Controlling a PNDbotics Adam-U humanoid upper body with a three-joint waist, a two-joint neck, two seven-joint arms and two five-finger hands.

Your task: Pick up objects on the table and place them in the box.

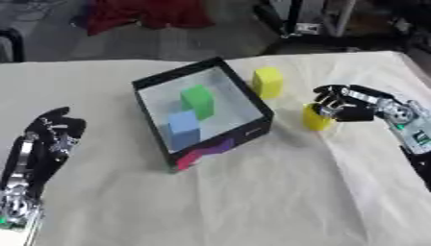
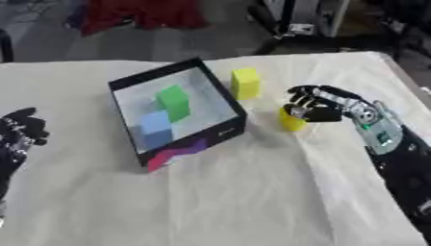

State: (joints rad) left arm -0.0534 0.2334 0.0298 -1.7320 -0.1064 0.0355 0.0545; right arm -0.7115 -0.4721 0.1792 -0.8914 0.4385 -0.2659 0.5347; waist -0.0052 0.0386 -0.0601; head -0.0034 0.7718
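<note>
A black-walled box (image 1: 252,98) with a pale floor stands mid-table, and a green block (image 1: 198,100) and a blue block (image 1: 183,122) lie inside it. A yellow block (image 1: 268,81) stands just right of the box's far corner. A second, smaller yellow object (image 1: 316,120) stands on the cloth to the right of the box. My right hand (image 2: 324,106) has its fingers open at the top of this smaller yellow object. My left hand (image 1: 52,132) hovers open at the left edge, fingers up, holding nothing.
A cream cloth (image 1: 252,192) covers the table. Beyond the far edge lie a red cloth (image 1: 143,13) and metal frame legs (image 1: 307,19) on the floor. A magenta patch (image 1: 206,151) marks the box's near wall.
</note>
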